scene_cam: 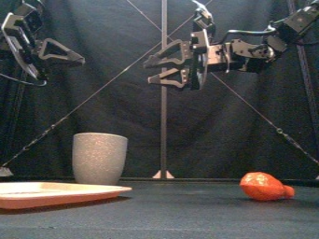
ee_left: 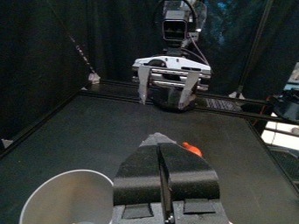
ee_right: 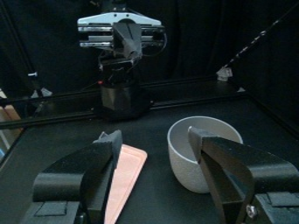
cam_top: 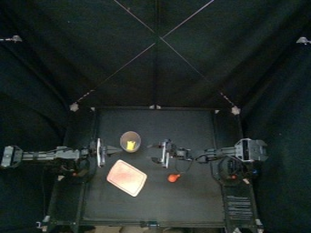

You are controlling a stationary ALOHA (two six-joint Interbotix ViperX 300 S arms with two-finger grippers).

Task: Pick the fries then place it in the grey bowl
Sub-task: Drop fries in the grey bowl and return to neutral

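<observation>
The fries (cam_top: 129, 144) showed only in the top view, as a small yellow patch inside the grey bowl (scene_cam: 100, 159). By that look they lay in the bowl and the placing seemed done. Neither wrist view made them out against the pale inside wall, so their exact pose could not be told. They were probably a light, stiff toy with a smooth, rather slippery skin, unlikely to break. If they had to be lifted again, a pinch across the narrow sides from straight above would suit best, with the jaws coming down inside the rim.

The bowl stood upright on the tabletop (cam_top: 195, 196), toward the back and left of the middle. The pink tray (scene_cam: 50, 194) lay flat nearer the front, close to the bowl but apart from it, with nothing seen on it. A red-orange toy food (scene_cam: 266, 186) lay by itself on the tabletop, well to the right of the tray.

The right gripper (ee_right: 153, 134) hung high above the tabletop, between bowl and red toy, its jaws wide apart and empty. The left gripper (ee_left: 160, 140) was raised at the left, jaws pressed together on nothing.
</observation>
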